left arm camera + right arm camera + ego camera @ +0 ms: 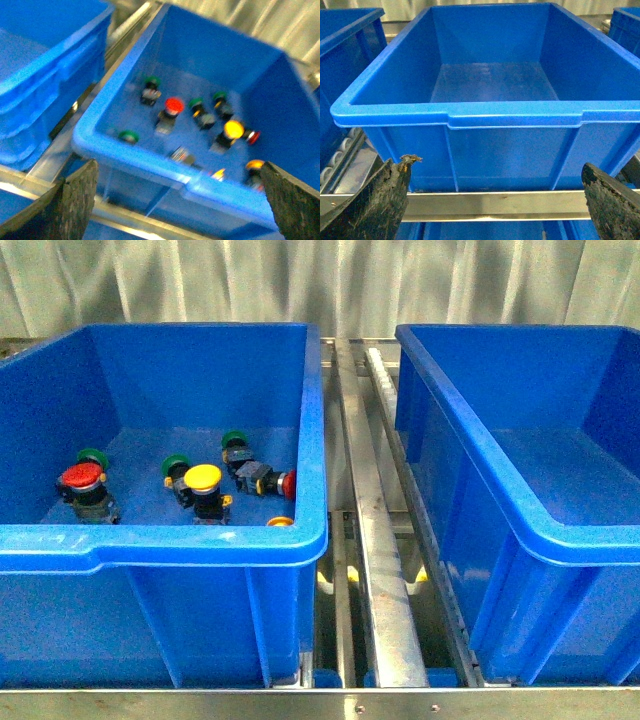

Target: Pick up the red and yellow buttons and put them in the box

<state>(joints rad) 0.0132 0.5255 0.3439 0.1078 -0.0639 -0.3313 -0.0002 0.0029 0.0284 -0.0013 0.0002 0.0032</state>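
Left bin: its near rim hides the floor strip closest to the front camera. Red button stands upright at far left, with a green cap half-hidden behind it. Yellow button is upright mid-floor. 2nd red button lies on its side by the right wall. 2nd yellow cap is just a sliver over the rim in the front view. The left wrist view shows more of it, but that view is blurred and button bodies are hard to read. Left gripper shows only in the wrist view, spread wide, nothing between the pads. Metal rail runs between the bins. Right box is cut off at the frame edge. The right wrist view shows most of its floor. Right gripper is also spread wide, holding nothing, facing the box's near wall.
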